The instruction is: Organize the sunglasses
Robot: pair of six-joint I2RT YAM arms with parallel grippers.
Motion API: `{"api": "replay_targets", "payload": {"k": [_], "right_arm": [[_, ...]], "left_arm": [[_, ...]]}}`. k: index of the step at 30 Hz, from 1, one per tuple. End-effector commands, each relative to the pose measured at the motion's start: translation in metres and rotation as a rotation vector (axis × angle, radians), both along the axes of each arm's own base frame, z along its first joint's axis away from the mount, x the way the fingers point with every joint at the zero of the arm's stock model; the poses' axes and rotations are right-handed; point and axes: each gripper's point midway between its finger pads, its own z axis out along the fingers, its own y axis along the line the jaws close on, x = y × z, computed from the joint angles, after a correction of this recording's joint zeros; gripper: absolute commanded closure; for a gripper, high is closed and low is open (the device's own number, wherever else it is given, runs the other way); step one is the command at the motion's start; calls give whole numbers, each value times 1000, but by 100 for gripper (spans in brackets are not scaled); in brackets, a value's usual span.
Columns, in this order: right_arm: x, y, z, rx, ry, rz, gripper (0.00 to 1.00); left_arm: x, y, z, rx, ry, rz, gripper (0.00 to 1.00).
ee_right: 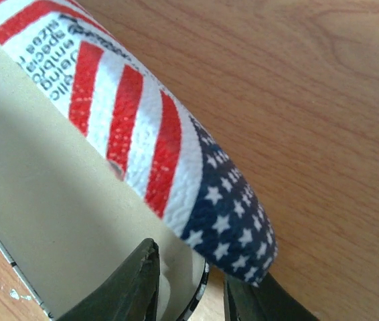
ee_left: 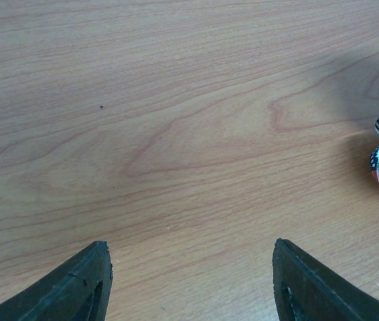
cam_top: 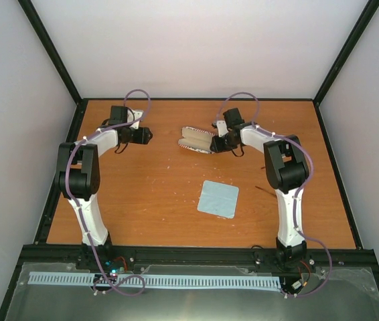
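Has the right tool open around the rim of the flag-patterned case (ee_right: 142,134). Holds the left tool (ee_left: 191,244) spread wide above the table (ee_left: 176,100), case to its right.

The table (cam_top: 142,194) is a warm orange-brown wood-grain board with a black frame along its edges and a few pale flecks on its surface. Toward the far edge, close to the middle, an oval flag-patterned case (cam_top: 197,139) lies open, its pale lining facing up. A light blue square cloth (cam_top: 218,198) lies flat nearer the near edge, right of centre. Just to its right is a thin dark sliver, probably a mark on the table (cam_top: 264,191), too small to be sure.
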Motion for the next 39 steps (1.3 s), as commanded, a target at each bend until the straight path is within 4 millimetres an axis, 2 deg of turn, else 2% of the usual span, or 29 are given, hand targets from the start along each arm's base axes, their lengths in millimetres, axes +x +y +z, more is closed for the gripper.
{"api": "replay_targets", "payload": {"k": [1, 5, 10, 14, 17, 23, 28, 29, 30, 32, 34, 36, 39], "right_arm": [[-18, -20, -10, -70, 64, -40, 70], [-18, -27, 10, -71, 24, -66, 64], [-16, -36, 28, -67, -11, -101, 51], [-13, -42, 30, -75, -18, -116, 43], [-11, -46, 32, -77, -25, -135, 42], [-12, -64, 53, -93, -90, -195, 38], [-27, -81, 81, -97, -157, -227, 35], [-35, -81, 82, -86, -148, -224, 37], [-39, -77, 88, -54, -149, -215, 44], [-55, -64, 89, 3, -136, -196, 66], [-64, -50, 86, 15, -127, -175, 80], [-71, -41, 73, -6, -89, -168, 85], [-69, -39, 53, -19, -44, -219, 88]], "left_arm": [[11, -5, 12, -13, -41, -17, 34], [14, -5, 16, -12, -54, -16, 33], [19, -5, 21, -13, -68, -17, 33], [22, -7, 26, -18, -77, -21, 33], [24, -7, 29, -15, -87, -30, 33], [12, -24, 34, -46, -114, -165, 38], [-6, -44, 45, -101, -137, -313, 40], [-8, -47, 46, -102, -141, -331, 41], [-8, -48, 46, -87, -147, -333, 41], [-2, -44, 40, -40, -149, -306, 44], [6, -39, 28, -8, -129, -278, 49], [16, -33, 15, 24, -99, -250, 58], [31, -32, 1, 39, -70, -231, 63]]}}
